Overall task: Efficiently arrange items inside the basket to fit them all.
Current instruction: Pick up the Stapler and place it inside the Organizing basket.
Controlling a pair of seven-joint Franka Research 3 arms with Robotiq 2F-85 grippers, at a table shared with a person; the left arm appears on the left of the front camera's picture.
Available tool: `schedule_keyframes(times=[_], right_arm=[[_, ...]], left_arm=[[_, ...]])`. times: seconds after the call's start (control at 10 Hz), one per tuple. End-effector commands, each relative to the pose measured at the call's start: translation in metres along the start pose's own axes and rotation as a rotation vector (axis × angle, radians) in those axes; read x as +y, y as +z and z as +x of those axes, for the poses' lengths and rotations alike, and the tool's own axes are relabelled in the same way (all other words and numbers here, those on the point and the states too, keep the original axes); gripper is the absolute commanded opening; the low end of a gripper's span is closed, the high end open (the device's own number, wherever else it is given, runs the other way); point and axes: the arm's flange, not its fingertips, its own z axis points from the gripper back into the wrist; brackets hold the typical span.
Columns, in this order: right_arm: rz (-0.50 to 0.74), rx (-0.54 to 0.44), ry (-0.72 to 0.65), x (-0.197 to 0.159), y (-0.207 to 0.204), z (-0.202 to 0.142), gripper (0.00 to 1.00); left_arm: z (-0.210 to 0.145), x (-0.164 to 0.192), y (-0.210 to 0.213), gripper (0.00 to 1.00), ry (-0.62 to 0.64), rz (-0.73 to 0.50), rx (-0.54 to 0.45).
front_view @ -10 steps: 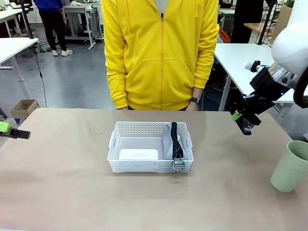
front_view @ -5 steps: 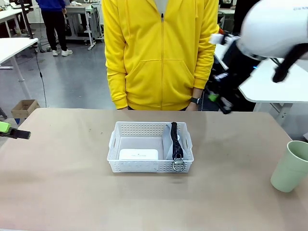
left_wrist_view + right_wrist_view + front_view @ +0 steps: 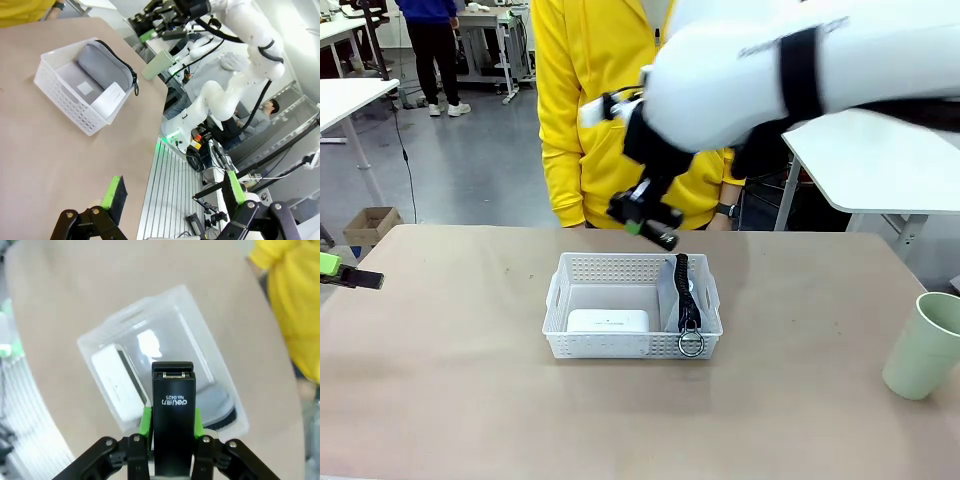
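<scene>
Placement of the one stapler (image 3: pixel 173 410) is in hand. Nearest, one green cup (image 3: pixel 926 345) is set on the surface (image 3: pixel 470 400); beyond, one white box (image 3: pixel 608 320) and one pouch (image 3: pixel 672 295) are lodged in the one basket (image 3: pixel 632 345). Over its far rim the stapler is clamped in the right jaws; lowering behind the box is called for. The left jaws are spread wide, empty.

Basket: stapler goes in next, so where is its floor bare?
Bare floor lies between the white box, the far wall of the basket and the pouch. The pouch fills the right side, the box the near left.
</scene>
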Motion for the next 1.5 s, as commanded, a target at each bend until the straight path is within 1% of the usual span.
schedule_keyframes(times=[0.0,0.1,0.2,0.3,0.4,0.6,0.7,0.8,0.9,1.0,1.1,1.2,1.4], right_arm=[[-0.026,-0.076,0.207,-0.002,-0.025,0.017,0.37],[0.004,-0.084,0.251,0.004,-0.035,0.020,0.37],[0.008,-0.052,0.223,0.003,-0.041,0.021,0.37],[-0.039,0.052,0.132,0.001,-0.042,0.022,0.37],[0.010,-0.036,0.214,0.013,-0.049,0.023,0.37],[0.010,-0.036,0.214,0.013,-0.049,0.023,0.37],[0.007,-0.012,0.204,0.009,-0.054,0.021,0.37],[0.033,0.002,0.175,0.005,-0.076,0.027,0.37],[0.067,-0.006,0.157,0.005,-0.100,0.029,0.37],[0.056,-0.001,0.118,0.004,-0.118,0.024,0.37],[0.073,0.001,0.104,0.004,-0.131,0.018,0.37],[0.041,0.020,0.101,0.005,-0.147,0.016,0.37],[0.055,0.046,0.144,0.006,-0.170,0.016,0.37]], left_arm=[[-0.001,-0.004,0.002,1.00,-0.010,-0.011,0.006],[-0.001,-0.004,0.002,1.00,-0.010,-0.011,0.006],[-0.001,-0.004,0.002,1.00,-0.010,-0.011,0.006],[-0.001,-0.004,0.002,1.00,-0.010,-0.011,0.006],[-0.001,-0.004,0.002,1.00,-0.010,-0.011,0.006],[-0.001,-0.004,0.002,1.00,-0.010,-0.011,0.006],[-0.001,-0.004,0.002,1.00,-0.010,-0.011,0.006],[-0.001,-0.004,0.002,1.00,-0.010,-0.011,0.006],[-0.001,-0.004,0.002,1.00,-0.010,-0.011,0.006],[-0.001,-0.004,0.002,1.00,-0.010,-0.011,0.006],[-0.001,-0.004,0.002,1.00,-0.010,-0.011,0.006],[-0.001,-0.004,0.002,1.00,-0.010,-0.011,0.006],[-0.001,-0.004,0.002,1.00,-0.010,-0.011,0.006]])
